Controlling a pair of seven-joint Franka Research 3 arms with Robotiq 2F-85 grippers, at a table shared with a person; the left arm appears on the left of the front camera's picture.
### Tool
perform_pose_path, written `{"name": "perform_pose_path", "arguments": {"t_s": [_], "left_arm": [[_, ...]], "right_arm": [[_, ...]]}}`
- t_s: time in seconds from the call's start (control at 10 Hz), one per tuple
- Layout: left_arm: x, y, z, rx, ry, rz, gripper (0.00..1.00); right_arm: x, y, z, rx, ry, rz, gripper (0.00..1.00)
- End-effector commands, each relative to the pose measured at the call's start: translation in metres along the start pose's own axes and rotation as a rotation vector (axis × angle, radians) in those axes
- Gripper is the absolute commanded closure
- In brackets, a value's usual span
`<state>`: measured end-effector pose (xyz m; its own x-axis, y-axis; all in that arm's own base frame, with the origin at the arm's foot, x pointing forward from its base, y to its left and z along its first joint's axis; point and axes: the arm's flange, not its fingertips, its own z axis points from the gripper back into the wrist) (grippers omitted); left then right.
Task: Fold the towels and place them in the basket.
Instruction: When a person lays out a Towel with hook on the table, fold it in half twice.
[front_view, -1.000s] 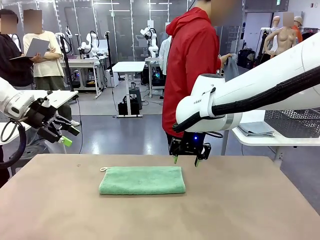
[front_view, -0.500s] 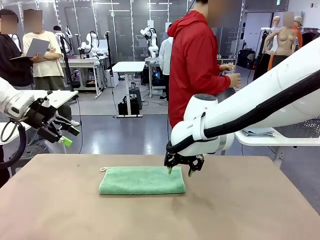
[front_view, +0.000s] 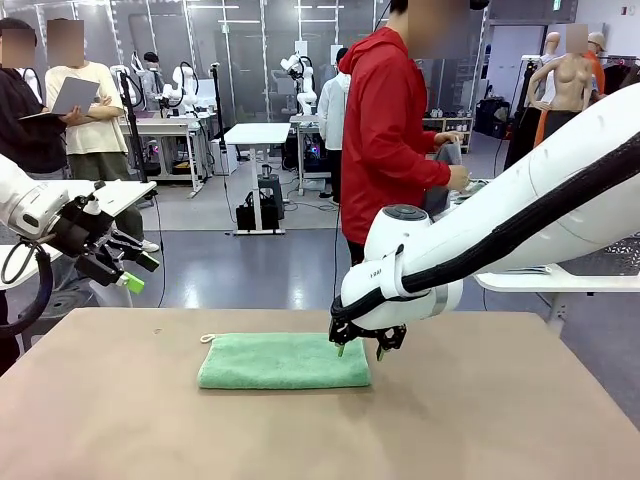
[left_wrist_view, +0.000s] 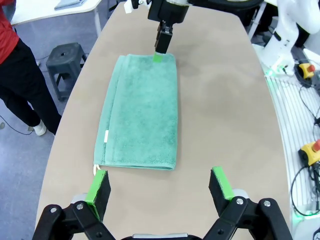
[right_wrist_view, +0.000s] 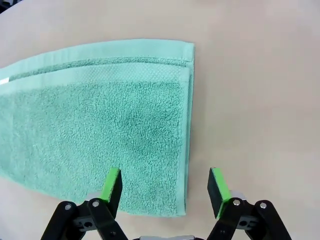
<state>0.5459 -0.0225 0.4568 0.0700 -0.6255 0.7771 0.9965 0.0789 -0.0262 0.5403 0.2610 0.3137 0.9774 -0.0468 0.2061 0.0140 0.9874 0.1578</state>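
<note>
A mint green towel (front_view: 283, 361) lies folded into a long strip on the brown table, its cord loop at the far left corner. My right gripper (front_view: 359, 350) hangs open just above the towel's right end. In the right wrist view its fingers (right_wrist_view: 165, 185) straddle that short edge of the towel (right_wrist_view: 95, 125), one pad over the cloth and one over bare table. My left gripper (front_view: 140, 272) is open and held in the air off the table's left side; its view looks along the towel (left_wrist_view: 142, 112) from between its own spread fingertips (left_wrist_view: 160, 187). The basket (front_view: 612, 256) is mostly hidden behind my right arm.
A person in a red jacket (front_view: 385, 130) stands past the table's far edge, turned toward a white side table (front_view: 540, 283) at the right, hands busy there. A stool (left_wrist_view: 67, 55) stands on the floor beside the table. Bare tabletop (front_view: 480, 420) surrounds the towel.
My right gripper came down and to the left, from above the far edge to the towel's right end. The person stayed turned toward the side table. My left arm stayed put.
</note>
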Motion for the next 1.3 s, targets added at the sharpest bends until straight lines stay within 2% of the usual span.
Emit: {"name": "perform_pose_path", "arguments": {"t_s": [0.0,0.3,0.8,0.9,1.2], "left_arm": [[0.0,0.0,0.0,-0.002,0.004,-0.003,0.0],[0.0,0.0,0.0,-0.002,0.004,-0.003,0.0],[0.0,0.0,0.0,-0.002,0.004,-0.003,0.0],[0.0,0.0,0.0,-0.002,0.004,-0.003,0.0],[0.0,0.0,0.0,-0.002,0.004,-0.003,0.0]], "right_arm": [[0.007,0.01,-0.01,-0.037,-0.031,-0.05,0.13],[0.011,0.011,-0.018,-0.041,-0.051,-0.074,0.13],[0.017,0.015,-0.027,-0.057,-0.028,-0.088,0.13],[0.017,0.015,-0.029,-0.06,-0.027,-0.093,0.33],[0.018,0.015,-0.034,-0.066,-0.015,-0.105,0.33]]}}
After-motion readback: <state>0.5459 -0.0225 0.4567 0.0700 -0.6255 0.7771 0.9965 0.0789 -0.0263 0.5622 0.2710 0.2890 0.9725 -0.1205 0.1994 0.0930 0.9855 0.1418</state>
